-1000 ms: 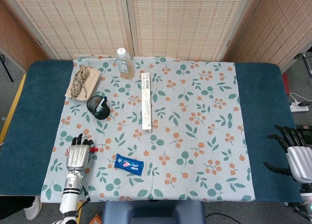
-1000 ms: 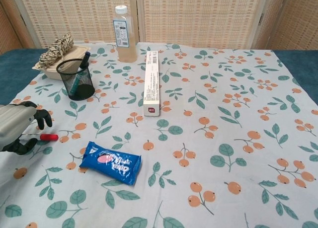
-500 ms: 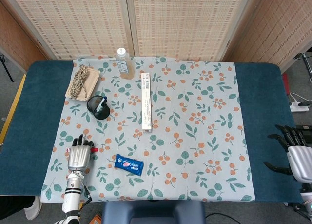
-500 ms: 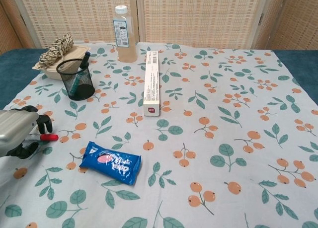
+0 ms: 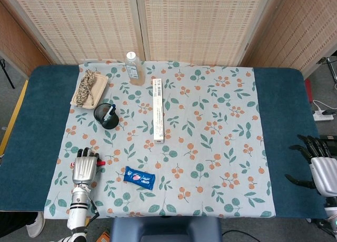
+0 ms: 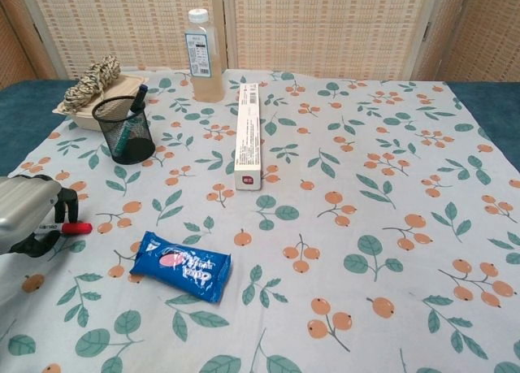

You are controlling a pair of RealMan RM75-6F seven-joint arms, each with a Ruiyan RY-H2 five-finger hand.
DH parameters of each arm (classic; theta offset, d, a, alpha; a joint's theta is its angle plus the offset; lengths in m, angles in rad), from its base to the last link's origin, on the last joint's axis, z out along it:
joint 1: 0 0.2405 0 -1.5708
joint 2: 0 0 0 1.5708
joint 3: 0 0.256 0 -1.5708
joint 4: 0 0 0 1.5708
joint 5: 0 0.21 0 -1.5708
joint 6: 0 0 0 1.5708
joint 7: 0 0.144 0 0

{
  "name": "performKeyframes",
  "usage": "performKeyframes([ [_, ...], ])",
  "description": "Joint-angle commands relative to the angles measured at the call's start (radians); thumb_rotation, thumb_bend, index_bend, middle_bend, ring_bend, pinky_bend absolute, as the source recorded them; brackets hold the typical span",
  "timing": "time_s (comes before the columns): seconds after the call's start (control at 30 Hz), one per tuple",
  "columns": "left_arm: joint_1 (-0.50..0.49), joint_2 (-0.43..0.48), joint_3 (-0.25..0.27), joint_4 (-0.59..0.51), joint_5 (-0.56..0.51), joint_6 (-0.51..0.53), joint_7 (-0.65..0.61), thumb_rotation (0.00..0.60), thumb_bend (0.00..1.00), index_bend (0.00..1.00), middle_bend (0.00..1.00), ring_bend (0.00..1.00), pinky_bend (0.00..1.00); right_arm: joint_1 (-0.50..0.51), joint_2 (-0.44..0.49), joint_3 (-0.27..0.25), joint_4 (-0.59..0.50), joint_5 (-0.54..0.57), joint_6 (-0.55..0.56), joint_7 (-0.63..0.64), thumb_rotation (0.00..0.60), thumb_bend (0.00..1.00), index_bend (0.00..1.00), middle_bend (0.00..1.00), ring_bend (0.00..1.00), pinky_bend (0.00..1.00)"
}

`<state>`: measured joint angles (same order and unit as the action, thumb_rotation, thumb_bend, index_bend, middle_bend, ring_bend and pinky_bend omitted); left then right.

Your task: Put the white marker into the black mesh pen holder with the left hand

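Since a second ago the left hand [image 6: 23,219] has barely moved at the near left of the tabletop [image 5: 37,121], and the white marker [image 6: 73,227] with its red cap has stayed by it. The fingers [image 6: 67,201] curl down over the marker, which lies low on the floral cloth [image 5: 210,147]; whether they actually grip it cannot be told. The black mesh pen holder [image 6: 124,129] stands well apart, farther back on the cloth, with a dark pen in it, just in front of a tray of rope [image 6: 91,84]. A blue snack packet [image 6: 181,266] lies near the hand. The right hand [image 5: 320,168] rests released, fingers spread, at the far right edge.
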<state>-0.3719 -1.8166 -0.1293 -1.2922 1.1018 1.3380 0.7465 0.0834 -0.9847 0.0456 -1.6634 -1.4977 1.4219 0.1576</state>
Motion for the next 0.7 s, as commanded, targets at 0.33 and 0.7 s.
performKeyframes([
  [0.33,-0.002,0.065,-0.016,-0.112,0.133,0.095,-0.08,0.6,0.42,0.48,0.51,0.18,0.2,0.001,-0.003,0.001,0.008,-0.005,0.002,0.015,0.6,0.0,0.31,0.09,0.05,0.0],
  [0.7,-0.038,0.361,-0.209,-0.374,0.153,-0.047,-0.682,0.6,0.42,0.48,0.51,0.18,0.21,0.001,-0.003,-0.004,0.016,-0.038,0.019,0.054,0.6,0.0,0.3,0.09,0.05,0.0],
])
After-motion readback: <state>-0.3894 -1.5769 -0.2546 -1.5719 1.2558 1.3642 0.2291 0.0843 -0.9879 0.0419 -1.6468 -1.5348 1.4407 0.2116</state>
